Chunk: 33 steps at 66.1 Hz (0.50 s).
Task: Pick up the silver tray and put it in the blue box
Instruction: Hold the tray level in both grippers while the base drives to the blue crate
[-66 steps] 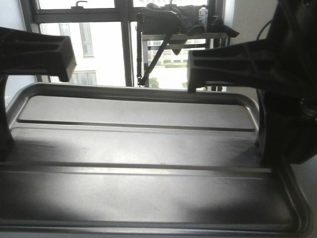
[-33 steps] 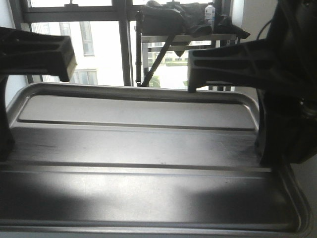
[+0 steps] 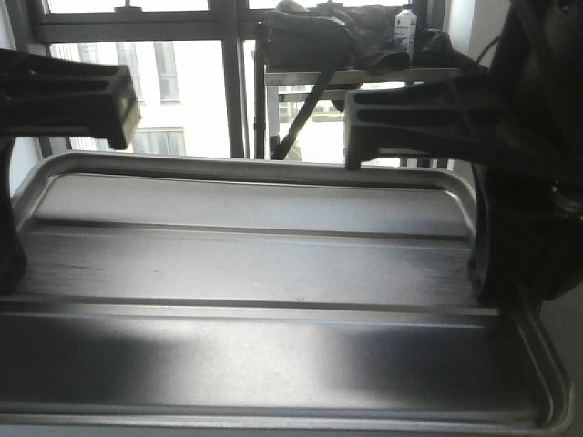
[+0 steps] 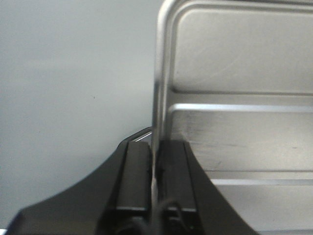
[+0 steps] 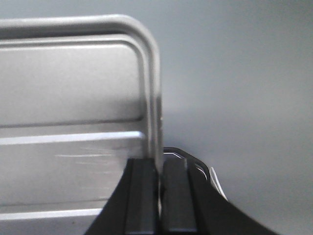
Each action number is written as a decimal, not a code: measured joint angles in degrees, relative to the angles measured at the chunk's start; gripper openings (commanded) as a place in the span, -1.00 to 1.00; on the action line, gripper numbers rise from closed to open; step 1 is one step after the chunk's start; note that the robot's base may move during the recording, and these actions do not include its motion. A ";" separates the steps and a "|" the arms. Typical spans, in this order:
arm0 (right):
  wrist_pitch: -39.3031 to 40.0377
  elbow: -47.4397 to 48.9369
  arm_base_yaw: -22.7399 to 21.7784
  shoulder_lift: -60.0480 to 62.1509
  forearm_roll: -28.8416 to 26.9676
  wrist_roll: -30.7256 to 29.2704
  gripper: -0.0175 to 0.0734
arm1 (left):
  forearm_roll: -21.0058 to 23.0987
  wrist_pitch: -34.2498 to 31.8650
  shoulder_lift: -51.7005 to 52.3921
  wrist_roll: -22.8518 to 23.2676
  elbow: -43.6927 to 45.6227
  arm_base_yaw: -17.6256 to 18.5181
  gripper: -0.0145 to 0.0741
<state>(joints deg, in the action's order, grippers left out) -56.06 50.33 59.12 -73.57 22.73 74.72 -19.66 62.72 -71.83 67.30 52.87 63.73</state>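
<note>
Left gripper (image 4: pixel 155 147): its two pads are closed on the raised rim of the silver tray (image 3: pixel 273 264), pinching one short end.
Right gripper (image 5: pixel 159 164): likewise clamped on the rim of the opposite short end, one pad inside the rim and one outside.
Tray position: it spans between the two arms, close under the front camera and roughly level; it seems to be carried clear of any support, though the underside is hidden.
Blue box: not in any view, so how far off it is cannot be told.
Slip risk: each hold is a narrow pinch on thin, smooth metal; a jolt could let the tray pivot or slide out.
Twist risk: if the arms fall out of step, the tray would likely rack or pull free at one end.
Surface: the wrist views show a plain grey surface (image 4: pixel 63 88) beyond the tray.
Room: a tall window (image 3: pixel 191 82) ahead, with a metal shelf (image 3: pixel 364 73) bearing a dark bundle (image 3: pixel 319 32) and a white bottle (image 3: pixel 405 20).
</note>
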 measured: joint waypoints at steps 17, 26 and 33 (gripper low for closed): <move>0.00 0.00 0.00 0.00 0.00 0.00 -0.48 | 0.00 0.00 0.00 0.00 0.00 0.00 -0.69; 0.00 0.00 0.00 0.00 0.00 0.00 -0.48 | 0.00 -0.11 0.00 0.00 0.00 0.00 -0.69; 0.00 0.00 0.00 0.00 0.00 0.00 -0.48 | 0.00 -0.11 0.00 0.00 0.00 0.00 -0.69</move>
<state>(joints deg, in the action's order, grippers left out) -56.06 50.33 59.12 -73.57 22.73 74.72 -19.66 62.61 -71.83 67.30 52.87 63.73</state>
